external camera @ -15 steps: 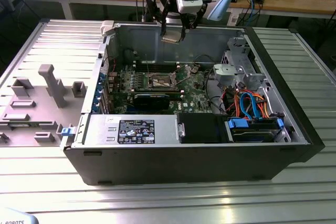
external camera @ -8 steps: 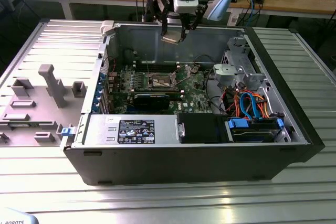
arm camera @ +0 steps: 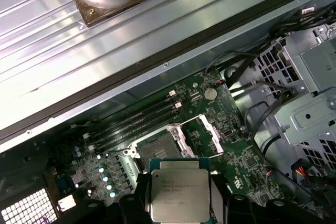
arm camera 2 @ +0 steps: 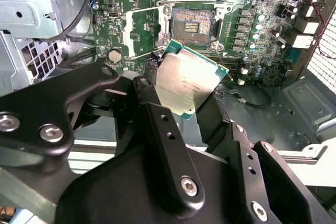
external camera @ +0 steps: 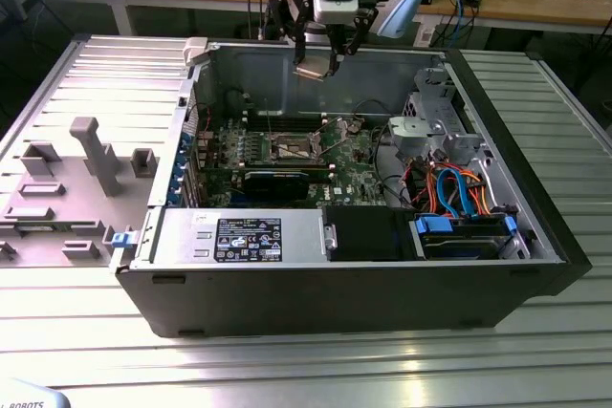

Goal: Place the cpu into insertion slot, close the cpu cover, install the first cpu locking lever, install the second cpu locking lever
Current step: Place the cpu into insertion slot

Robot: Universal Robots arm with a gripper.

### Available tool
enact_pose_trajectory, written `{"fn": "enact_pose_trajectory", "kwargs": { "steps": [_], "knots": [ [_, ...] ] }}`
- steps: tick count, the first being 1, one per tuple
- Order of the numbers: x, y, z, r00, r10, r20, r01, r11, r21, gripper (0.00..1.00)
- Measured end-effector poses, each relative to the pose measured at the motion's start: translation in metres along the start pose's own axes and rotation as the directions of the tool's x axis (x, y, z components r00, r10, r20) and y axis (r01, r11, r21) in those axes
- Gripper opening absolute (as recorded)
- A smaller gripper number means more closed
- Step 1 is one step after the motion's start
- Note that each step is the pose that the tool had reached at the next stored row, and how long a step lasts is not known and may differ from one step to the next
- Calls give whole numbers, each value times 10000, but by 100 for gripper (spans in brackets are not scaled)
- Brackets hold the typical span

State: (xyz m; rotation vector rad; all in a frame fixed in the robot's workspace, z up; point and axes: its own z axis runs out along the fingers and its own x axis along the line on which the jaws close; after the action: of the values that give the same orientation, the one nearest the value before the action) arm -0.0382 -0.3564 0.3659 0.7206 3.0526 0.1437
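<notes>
The tool point(external camera: 316, 66) hangs in the upper middle of the exterior view, above the back wall of the open computer case point(external camera: 478, 265), which lies on its side on the ribbed metal surface point(external camera: 287, 360). Its two fingers are closed onto the cpu point(external camera: 312, 72) and pinch it by two opposite edges. I judge that this grip leaves the underside of the chip free, so it can go flat into a socket.

In both wrist views the cpu point(arm camera 2: 190, 85) point(arm camera: 180, 188) sits between the dark fingers with its dull metal top toward the cameras (in the second wrist view it looks a little turned against the board). It touches nothing except the fingers.

The insertion slot point(external camera: 294, 148) is near the middle of the exterior view, on the green motherboard point(external camera: 354, 155), well apart from the chip and lower. In the wrist views the insertion slot point(arm camera 2: 193, 23) point(arm camera: 157, 148) looks bare, with its dark centre uncovered. The cpu cover point(arm camera 2: 137, 30) point(arm camera: 202, 132) is swung open beside the socket, which leaves the way into the slot free. So the chip is not yet placed, and the cover is not yet closed.
</notes>
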Motion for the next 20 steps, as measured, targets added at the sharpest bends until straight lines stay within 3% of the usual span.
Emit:
{"fn": "enact_pose_trajectory", "kwargs": {
  "steps": [10,14,16,18,20],
  "knots": [
    [0,-1,0,10000,76,7,-76,10000,0,54],
    [0,-1,7,9967,809,72,-809,9967,-19,54],
    [0,-1,12,9914,1305,116,-1304,9915,-32,54],
    [0,-2,12,9892,1458,129,-1458,9893,-35,54],
    [0,-2,12,9892,1462,130,-1462,9893,-36,54]
  ]
}}
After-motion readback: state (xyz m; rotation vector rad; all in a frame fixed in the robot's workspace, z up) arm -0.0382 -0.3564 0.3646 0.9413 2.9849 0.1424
